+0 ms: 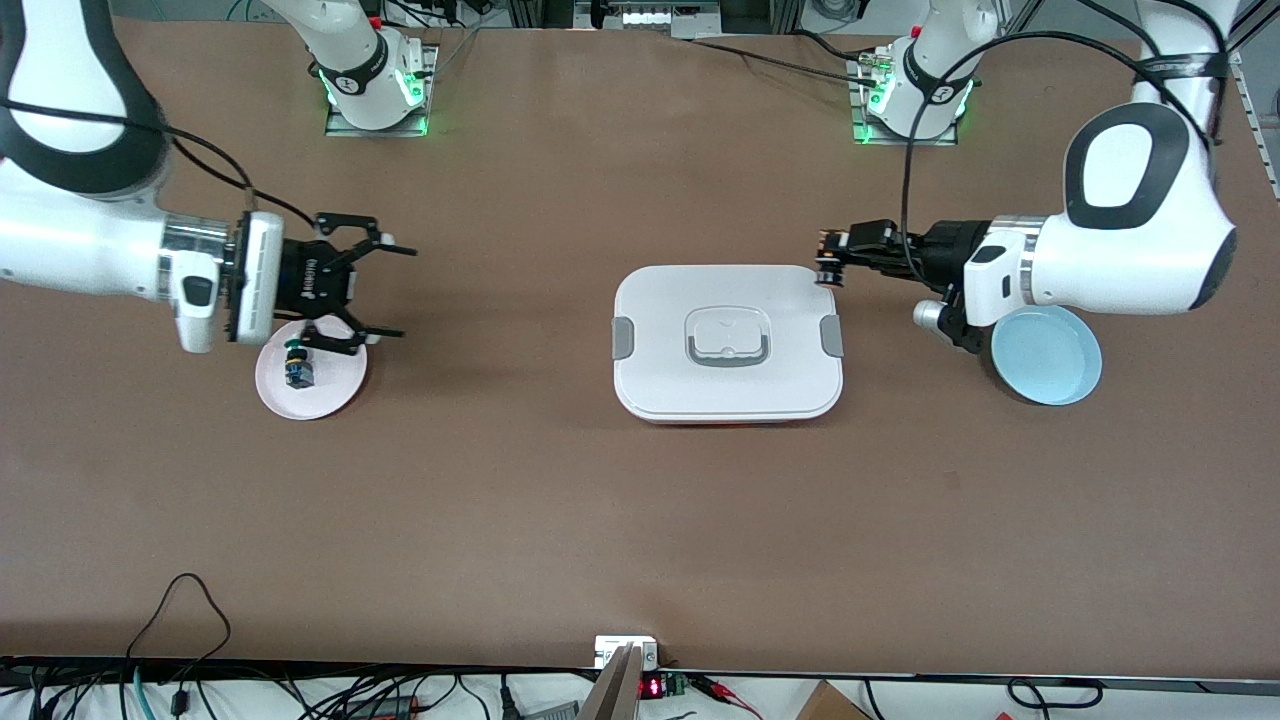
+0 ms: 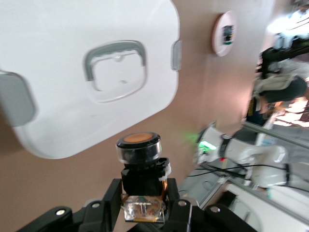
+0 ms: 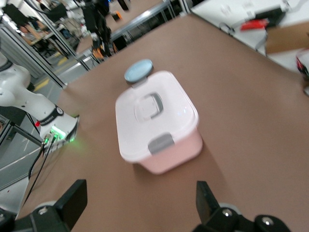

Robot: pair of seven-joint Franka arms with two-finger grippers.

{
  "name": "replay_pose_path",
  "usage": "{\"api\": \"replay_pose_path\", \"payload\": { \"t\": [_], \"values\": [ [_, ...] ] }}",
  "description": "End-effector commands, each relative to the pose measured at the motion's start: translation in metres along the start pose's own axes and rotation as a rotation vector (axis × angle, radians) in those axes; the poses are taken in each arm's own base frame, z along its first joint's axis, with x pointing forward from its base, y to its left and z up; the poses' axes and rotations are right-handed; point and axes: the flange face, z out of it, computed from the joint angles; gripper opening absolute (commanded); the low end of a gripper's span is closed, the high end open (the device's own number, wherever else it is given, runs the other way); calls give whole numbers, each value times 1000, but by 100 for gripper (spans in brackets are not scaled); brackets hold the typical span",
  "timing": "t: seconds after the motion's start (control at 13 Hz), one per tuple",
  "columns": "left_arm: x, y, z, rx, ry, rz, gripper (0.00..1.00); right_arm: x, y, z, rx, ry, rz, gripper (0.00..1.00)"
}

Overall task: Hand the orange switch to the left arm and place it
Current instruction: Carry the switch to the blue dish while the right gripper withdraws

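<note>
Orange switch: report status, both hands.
Left hand shut on orange switch, over box corner. Right hand open, moving, fingers past pink plate. Box sits between them.

The orange switch (image 2: pixel 140 166) has a black body, a round orange cap ringed in black and a clear, tan-tinted end. It is off the table, clamped at that end between the fingers of the left gripper (image 1: pixel 832 262), and lies roughly level with its cap pointing toward the table edge opposite the arm bases, over the corner of the box (image 1: pixel 728 342) nearest the left arm's base. The box is a pink rounded-rectangular container with grey side clips and a grey-outlined recessed handle in its closed white lid, standing flat at mid-table.
</note>
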Motion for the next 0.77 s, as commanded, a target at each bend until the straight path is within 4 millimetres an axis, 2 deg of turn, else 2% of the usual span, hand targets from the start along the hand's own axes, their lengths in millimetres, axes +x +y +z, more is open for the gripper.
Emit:
{"api": "replay_pose_path", "payload": {
  "t": [0.0, 0.15, 0.31, 0.54, 0.61, 0.69],
  "values": [
    [15, -4, -19, 160, -58, 49, 30, -5, -21, -33, -60, -115, 160, 100],
    [15, -13, -31, 319, -68, 52, 29, -1, -28, -47, -144, -193, 285, 100],
    [15, -28, -35, 440, -93, 43, 29, 9, -34, -62, -253, -262, 388, 100],
    [14, -51, -45, 643, -132, 44, 29, 33, -50, -79, -439, -355, 513, 100],
    [18, -65, -46, 694, -164, 85, 29, 40, -61, -79, -494, -379, 547, 100],
    [21, -85, -58, 714, -162, 122, 29, 45, -71, -79, -550, -400, 578, 100]
  ]
}}
